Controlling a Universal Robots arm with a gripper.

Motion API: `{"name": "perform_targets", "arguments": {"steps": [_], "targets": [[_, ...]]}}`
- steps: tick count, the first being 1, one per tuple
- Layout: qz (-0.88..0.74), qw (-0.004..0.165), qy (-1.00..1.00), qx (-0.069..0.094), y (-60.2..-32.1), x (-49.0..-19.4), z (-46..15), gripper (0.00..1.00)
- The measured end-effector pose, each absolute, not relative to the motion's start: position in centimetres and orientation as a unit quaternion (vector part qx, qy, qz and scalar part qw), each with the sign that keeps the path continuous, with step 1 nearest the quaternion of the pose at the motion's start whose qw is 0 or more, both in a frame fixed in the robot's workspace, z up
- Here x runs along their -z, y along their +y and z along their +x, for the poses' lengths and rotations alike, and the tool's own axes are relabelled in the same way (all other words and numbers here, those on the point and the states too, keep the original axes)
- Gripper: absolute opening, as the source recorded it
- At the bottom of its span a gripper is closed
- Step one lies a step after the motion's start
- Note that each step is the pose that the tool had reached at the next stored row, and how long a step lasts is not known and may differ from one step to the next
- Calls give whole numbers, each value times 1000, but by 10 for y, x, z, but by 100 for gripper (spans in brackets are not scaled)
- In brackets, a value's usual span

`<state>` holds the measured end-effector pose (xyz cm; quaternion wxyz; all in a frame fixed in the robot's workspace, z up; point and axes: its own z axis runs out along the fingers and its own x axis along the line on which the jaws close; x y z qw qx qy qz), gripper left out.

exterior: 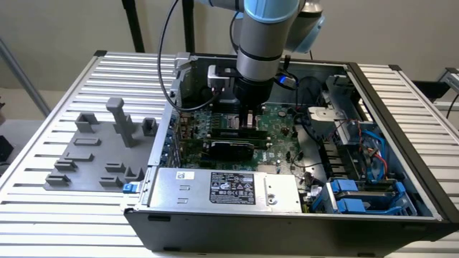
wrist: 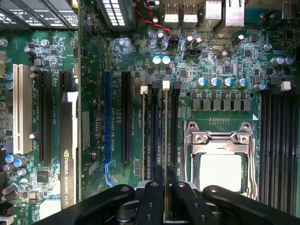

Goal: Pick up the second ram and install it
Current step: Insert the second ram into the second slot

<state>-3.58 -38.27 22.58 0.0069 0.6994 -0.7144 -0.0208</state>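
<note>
The second ram (wrist: 165,131) appears edge-on as a thin pale strip running along one of the black memory slots (wrist: 174,126) on the green motherboard (wrist: 225,61). My gripper (wrist: 165,174) is shut on it, one black finger on each side of the stick. I cannot tell whether the stick is seated in the slot or just above it. Another thin pale strip (wrist: 143,136) lies along a neighbouring slot with a white latch at its end. In the exterior view my gripper (exterior: 248,119) reaches straight down into the open computer case (exterior: 287,226), over the motherboard (exterior: 280,134).
A black graphics card (wrist: 69,150) (exterior: 229,145) stands in a slot close to the memory slots. The metal CPU socket (wrist: 220,164) lies on the other side. A power supply (exterior: 222,188), blue drive cages (exterior: 358,196) and cables crowd the case. A grey fixture tray (exterior: 100,150) lies outside it.
</note>
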Motion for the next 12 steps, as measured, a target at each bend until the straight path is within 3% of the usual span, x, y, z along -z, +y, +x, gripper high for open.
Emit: {"name": "perform_targets", "arguments": {"steps": [12], "targets": [[699,5,-714,22,-382,-223,-36,13]]}}
